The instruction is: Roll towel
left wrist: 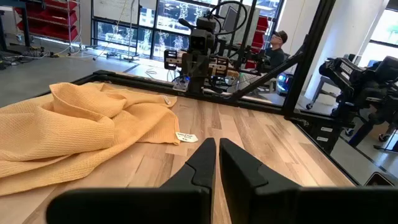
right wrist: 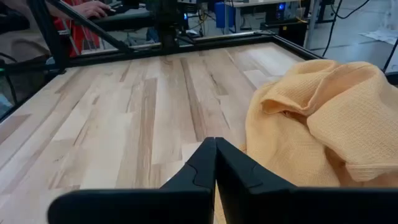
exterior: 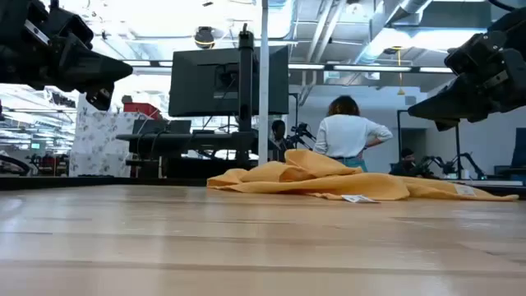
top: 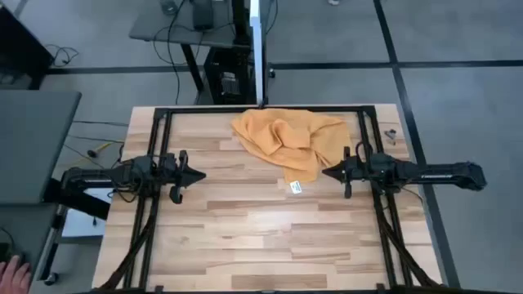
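Towel [top: 288, 140]: one piece of mustard-orange cloth, the only fabric on the table [top: 245, 237], lying crumpled and unrolled toward the far edge, somewhat to the right of the middle. Its surface shows a fine woven texture, with several raised folds and ridges bunched at the centre and flatter edges spreading outward. In the low view the heap sits low on the wood, with a thin flat portion trailing off to one side. One small white tag [top: 297, 188] lies on the bare wood at the towel's near corner.

Two arms are present, one at each side of the table, both raised above the surface and pointing inward toward each other. Left gripper [top: 197, 175]: fingers pressed together with only a hairline seam between them, holding nothing, well apart from the towel over bare wood. Right gripper [top: 328, 172]: fingers likewise closed tip to tip and empty, hovering just beside the towel's right-hand edge without touching it.

Table: one, of pale wooden planks with a dark metal frame [top: 261, 109] along its sides.

Background, low view: one person [exterior: 352, 130] in a white top stands beyond the table, back turned, and one dark monitor [exterior: 230, 80] stands on a stand.
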